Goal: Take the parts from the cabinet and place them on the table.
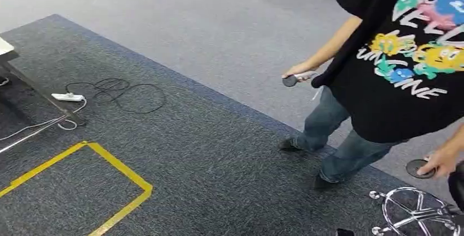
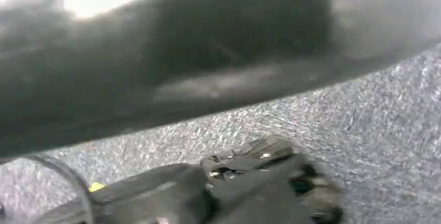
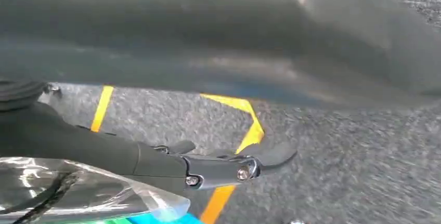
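Note:
In the right wrist view my right hand (image 3: 171,164) hangs over dark carpet and holds a clear plastic bag (image 3: 88,195) against its underside. Something blue and green shows inside the bag. One dark finger (image 3: 260,159) sticks out straight past the bag. In the left wrist view my left hand (image 2: 249,187) is a blurred dark shape low over grey carpet. Nothing shows in it, and how its fingers lie is unclear. No cabinet appears in the head view, which looks down at the floor.
A person in a black printed T-shirt (image 1: 399,66) stands at the right, holding a dark controller (image 1: 291,79) and a round dark disc (image 1: 418,168) in the other hand. A chrome chair base (image 1: 416,211) lies below. Yellow floor tape (image 1: 117,165), a power strip (image 1: 68,97), cable (image 1: 131,91) and a table leg (image 1: 41,95) are at the left.

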### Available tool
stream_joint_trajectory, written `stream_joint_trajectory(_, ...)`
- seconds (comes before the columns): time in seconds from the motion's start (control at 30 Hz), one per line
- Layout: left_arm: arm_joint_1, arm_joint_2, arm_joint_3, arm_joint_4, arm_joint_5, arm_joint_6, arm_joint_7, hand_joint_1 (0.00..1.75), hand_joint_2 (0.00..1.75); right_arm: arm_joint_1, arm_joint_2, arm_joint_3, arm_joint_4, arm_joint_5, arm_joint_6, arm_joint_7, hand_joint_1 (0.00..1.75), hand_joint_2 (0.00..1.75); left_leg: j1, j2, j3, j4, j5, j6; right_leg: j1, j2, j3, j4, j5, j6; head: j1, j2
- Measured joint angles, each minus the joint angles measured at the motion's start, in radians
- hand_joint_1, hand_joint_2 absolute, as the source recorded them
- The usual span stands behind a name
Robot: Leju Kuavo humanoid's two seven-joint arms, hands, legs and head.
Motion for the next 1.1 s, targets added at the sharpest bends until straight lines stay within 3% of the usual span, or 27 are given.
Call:
stream_joint_trajectory(0.03, 0.002, 0.000, 0.000, 0.000, 0.000, 0.000, 0.000, 0.00, 0.00, 0.001, 0.000, 0.000, 0.000, 0.000, 0.000, 0.000, 0.00, 0.00, 0.000, -0.002, -0.025, 0.057, -0.016, -0.001, 0.000, 0.014, -0.004, 0.001, 0.002, 0.002, -0.001, 0.000)
stream_joint_trajectory(0.07, 0.003, 0.000, 0.000, 0.000, 0.000, 0.000, 0.000, 0.00, 0.00, 0.003, 0.000, 0.000, 0.000, 0.002, 0.000, 0.001, 0.00, 0.00, 0.000, -0.003, -0.029, 0.065, -0.006, 0.000, 0.000, 0.028, -0.006, 0.003, 0.003, 0.002, -0.001, 0.000)
stream_joint_trajectory(0.1, 0.003, 0.000, 0.000, 0.000, 0.000, 0.000, 0.000, 0.00, 0.00, 0.004, 0.000, 0.000, 0.000, 0.003, -0.001, 0.001, 0.00, 0.00, 0.001, -0.004, -0.011, 0.027, 0.027, 0.001, 0.000, 0.042, -0.008, 0.006, 0.004, 0.003, -0.001, 0.000)
stream_joint_trajectory(0.17, 0.003, 0.000, 0.000, 0.000, 0.000, 0.000, 0.000, 0.00, 0.00, 0.003, 0.000, 0.000, 0.000, 0.004, -0.001, 0.001, 0.00, 0.00, 0.003, -0.026, 0.074, -0.156, 0.127, 0.008, 0.000, 0.071, -0.009, 0.011, 0.006, 0.006, -0.001, 0.000)
stream_joint_trajectory(0.2, 0.003, 0.000, 0.000, 0.000, 0.000, 0.000, 0.000, 0.00, 0.00, 0.003, 0.000, 0.000, 0.000, 0.005, -0.001, 0.002, 0.00, 0.00, 0.006, -0.071, 0.111, -0.237, 0.147, 0.013, -0.002, 0.083, -0.011, 0.012, 0.008, 0.010, -0.001, 0.000)
stream_joint_trajectory(0.23, 0.002, 0.002, 0.000, 0.000, 0.001, 0.000, 0.000, 0.00, 0.00, 0.000, 0.001, 0.000, 0.000, 0.006, -0.001, 0.001, 0.00, 0.00, 0.007, -0.096, 0.115, -0.253, 0.137, 0.015, 0.003, 0.093, -0.018, 0.017, 0.010, 0.017, 0.001, 0.000)
stream_joint_trajectory(0.33, 0.003, 0.001, 0.000, 0.000, 0.001, 0.000, -0.001, 0.00, 0.00, 0.004, 0.001, 0.000, 0.000, 0.007, -0.001, 0.003, 0.00, 0.00, -0.002, -0.068, 0.108, -0.249, 0.145, 0.027, -0.008, 0.122, -0.031, 0.011, 0.023, 0.038, 0.000, 0.000)
stream_joint_trajectory(0.37, 0.002, 0.001, 0.001, 0.000, 0.000, 0.000, -0.001, 0.00, 0.00, 0.007, 0.001, 0.000, 0.000, 0.007, -0.002, 0.003, 0.00, 0.00, 0.002, -0.054, 0.111, -0.261, 0.154, 0.039, -0.005, 0.134, -0.046, 0.007, 0.027, 0.048, 0.000, 0.000)
stream_joint_trajectory(0.4, 0.000, 0.001, 0.001, 0.000, 0.000, 0.000, -0.001, 0.00, 0.00, 0.009, 0.001, 0.000, 0.000, 0.007, -0.002, 0.004, 0.00, 0.00, 0.006, -0.037, 0.111, -0.269, 0.164, 0.047, -0.007, 0.099, -0.050, 0.024, 0.013, 0.046, 0.001, 0.000)
stream_joint_trajectory(0.43, -0.001, 0.000, 0.001, 0.000, 0.001, 0.000, -0.003, 0.00, 0.00, 0.007, 0.001, 0.000, 0.000, 0.008, -0.003, 0.006, 0.00, 0.00, 0.005, -0.027, 0.106, -0.271, 0.166, 0.053, -0.002, 0.050, -0.077, 0.071, -0.024, 0.047, 0.006, 0.000)
stream_joint_trajectory(0.47, 0.002, 0.000, 0.001, 0.000, 0.001, 0.000, -0.003, 0.00, 0.00, 0.004, 0.001, 0.000, 0.000, 0.008, -0.002, 0.006, 0.00, 0.00, 0.004, -0.013, 0.103, -0.271, 0.167, 0.055, -0.002, 0.024, -0.112, 0.146, -0.066, 0.051, 0.009, 0.000)
stream_joint_trajectory(0.53, 0.009, 0.000, 0.001, 0.000, 0.000, -0.001, -0.003, 0.00, 0.00, 0.001, 0.001, 0.000, 0.000, 0.009, -0.002, 0.008, 0.00, 0.00, 0.001, 0.023, 0.095, -0.270, 0.168, 0.055, -0.004, 0.003, -0.185, 0.313, -0.135, 0.057, 0.008, 0.000)
stream_joint_trajectory(0.57, 0.010, -0.001, 0.002, 0.000, 0.000, -0.001, -0.003, 0.00, 0.00, 0.004, 0.001, 0.000, 0.000, 0.010, -0.002, 0.010, 0.00, 0.00, 0.001, 0.036, 0.094, -0.270, 0.168, 0.055, -0.005, -0.001, -0.191, 0.337, -0.136, 0.059, 0.008, 0.000)
stream_joint_trajectory(0.6, 0.009, -0.002, 0.002, 0.000, 0.000, -0.001, -0.003, 0.00, 0.00, 0.007, 0.001, 0.000, 0.000, 0.010, -0.002, 0.011, 0.00, 0.00, 0.001, 0.049, 0.093, -0.270, 0.168, 0.054, -0.006, -0.004, -0.172, 0.315, -0.119, 0.061, 0.008, 0.000)
stream_joint_trajectory(0.63, 0.009, -0.002, 0.002, 0.000, 0.000, -0.001, -0.003, 0.00, 0.00, 0.009, 0.001, 0.000, 0.000, 0.010, -0.002, 0.012, 0.00, 0.00, 0.001, 0.060, 0.094, -0.269, 0.168, 0.053, -0.007, -0.009, -0.131, 0.250, -0.086, 0.061, 0.009, 0.000)
stream_joint_trajectory(0.67, 0.008, -0.003, 0.002, 0.000, 0.000, -0.001, -0.003, 0.00, 0.00, 0.008, 0.001, 0.000, 0.000, 0.011, -0.002, 0.012, 0.00, 0.00, 0.002, 0.073, 0.095, -0.268, 0.167, 0.051, -0.007, -0.025, -0.065, 0.141, -0.045, 0.061, 0.008, 0.000)
stream_joint_trajectory(0.7, 0.006, -0.003, 0.002, 0.000, 0.000, -0.001, -0.003, 0.00, 0.00, 0.005, 0.001, 0.000, 0.000, 0.011, -0.002, 0.012, 0.00, 0.00, 0.000, 0.083, 0.098, -0.263, 0.164, 0.046, -0.007, -0.061, -0.002, 0.041, -0.017, 0.059, 0.009, 0.000)
stream_joint_trajectory(0.73, 0.007, -0.003, 0.002, 0.000, 0.000, -0.001, -0.003, 0.00, 0.00, 0.001, 0.001, 0.000, 0.000, 0.012, -0.002, 0.012, 0.00, 0.00, -0.008, 0.089, 0.095, -0.258, 0.159, 0.036, -0.001, -0.100, 0.014, 0.004, -0.033, 0.053, 0.011, 0.000)
stream_joint_trajectory(0.77, 0.007, -0.003, 0.002, 0.000, 0.000, -0.001, -0.003, 0.00, 0.00, 0.000, 0.001, 0.000, 0.000, 0.012, -0.001, 0.012, 0.00, 0.00, -0.008, 0.097, 0.097, -0.256, 0.158, 0.030, -0.002, -0.078, 0.020, 0.005, -0.023, 0.044, 0.005, 0.000)
stream_joint_trajectory(0.87, 0.003, -0.004, 0.002, 0.000, 0.000, -0.001, -0.003, 0.00, 0.00, 0.006, 0.001, 0.000, 0.000, 0.011, -0.001, 0.015, 0.00, 0.00, -0.005, 0.124, 0.105, -0.257, 0.158, 0.016, 0.001, -0.051, 0.001, 0.008, -0.021, 0.030, 0.003, 0.000)
stream_joint_trajectory(0.9, 0.003, -0.005, 0.002, 0.000, 0.000, -0.001, -0.003, 0.00, 0.00, 0.006, 0.001, 0.000, 0.000, 0.011, -0.001, 0.017, 0.00, 0.00, 0.001, 0.102, 0.103, -0.247, 0.143, 0.006, -0.006, -0.040, 0.012, 0.003, -0.015, 0.022, 0.002, 0.000)
stream_joint_trajectory(0.93, 0.003, -0.005, 0.002, 0.000, 0.000, -0.002, -0.003, 0.00, 0.00, 0.005, 0.001, 0.000, 0.000, 0.012, -0.001, 0.019, 0.00, 0.00, 0.002, 0.054, 0.089, -0.211, 0.110, 0.002, -0.005, -0.030, 0.010, 0.003, -0.011, 0.016, -0.004, 0.000)
stream_joint_trajectory(0.97, 0.005, -0.005, 0.002, 0.000, -0.001, -0.002, -0.003, 0.00, 0.00, 0.003, 0.001, 0.000, 0.000, 0.011, -0.001, 0.019, 0.00, 0.00, 0.005, 0.020, 0.059, -0.135, 0.063, 0.000, -0.005, -0.019, 0.006, 0.003, -0.007, 0.010, -0.006, 0.000)
stream_joint_trajectory(1.03, 0.010, -0.005, 0.002, 0.000, -0.006, -0.005, -0.003, 0.00, 0.00, 0.003, 0.001, 0.000, 0.000, 0.010, 0.000, 0.021, 0.00, 0.00, 0.005, -0.002, -0.017, 0.038, -0.008, -0.001, -0.001, 0.010, 0.000, 0.004, -0.003, 0.004, -0.006, 0.000)
stream_joint_trajectory(1.07, 0.012, -0.005, 0.002, 0.000, -0.008, -0.008, -0.003, 0.00, 0.00, 0.005, 0.001, 0.000, 0.000, 0.009, 0.001, 0.022, 0.00, 0.00, 0.004, -0.003, -0.037, 0.078, -0.015, 0.000, 0.000, 0.022, -0.001, 0.004, -0.003, 0.004, -0.005, 0.000)
stream_joint_trajectory(1.1, 0.015, -0.005, 0.002, 0.000, -0.010, -0.011, -0.001, 0.00, 0.00, 0.008, 0.001, 0.000, 0.000, 0.009, 0.002, 0.023, 0.00, 0.00, 0.004, -0.004, -0.036, 0.071, 0.007, 0.004, 0.002, 0.039, 0.000, 0.005, -0.002, 0.004, -0.005, 0.000)
